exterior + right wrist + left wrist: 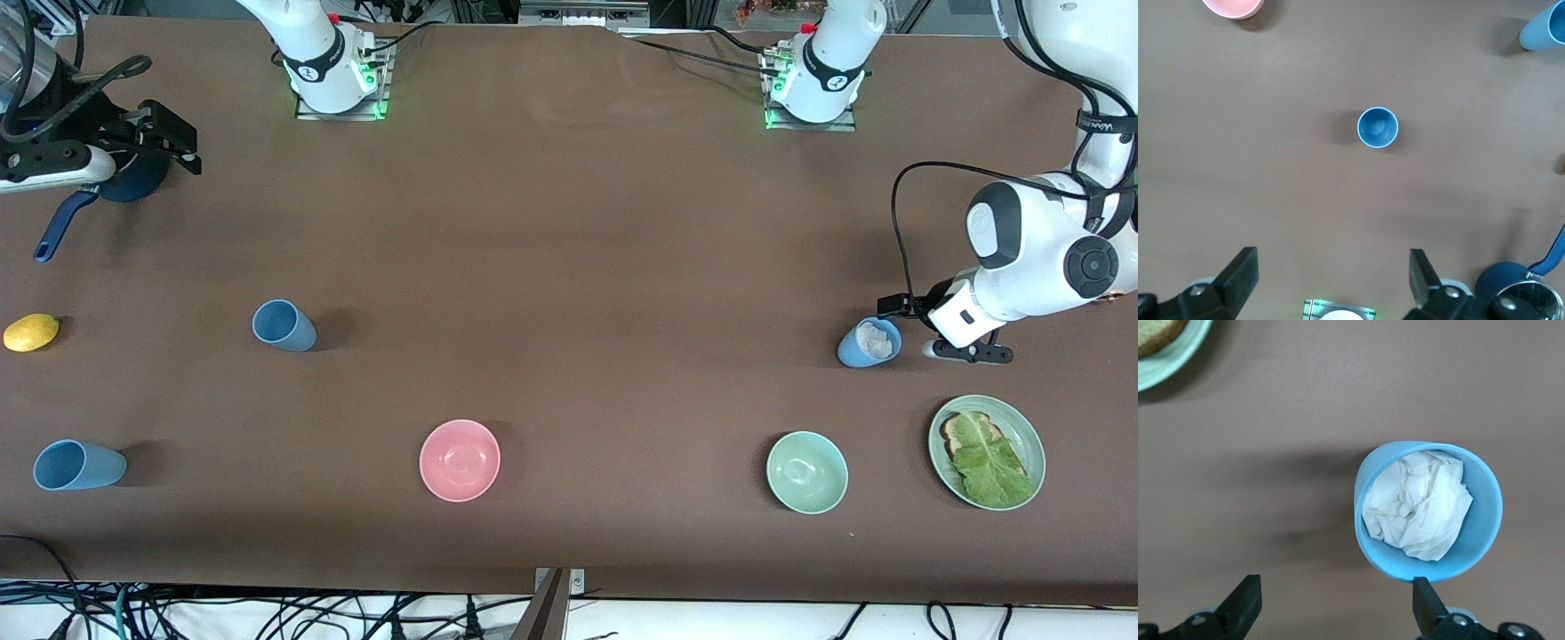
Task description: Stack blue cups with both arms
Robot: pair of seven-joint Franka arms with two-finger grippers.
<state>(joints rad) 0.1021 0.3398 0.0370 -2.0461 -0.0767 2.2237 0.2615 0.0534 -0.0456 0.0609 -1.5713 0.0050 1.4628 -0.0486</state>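
Observation:
Three light-blue cups stand on the brown table. One cup (869,343) (1429,510), stuffed with crumpled white paper, is at the left arm's end. My left gripper (965,349) (1337,603) hangs low beside it, open, one fingertip (1425,603) next to the cup's rim and nothing between the fingers. An empty cup (284,326) (1377,127) stands toward the right arm's end. Another empty cup (78,465) (1545,27) is nearer the front camera, by the table's end. My right gripper (178,142) (1335,277) is open and empty, raised over the saucepan.
A navy long-handled saucepan (133,182) (1508,283) lies under the right gripper, and a lemon (31,332) sits nearer the camera. A pink bowl (460,460), a pale green bowl (807,472) and a green plate (982,402) with toast and lettuce line the front.

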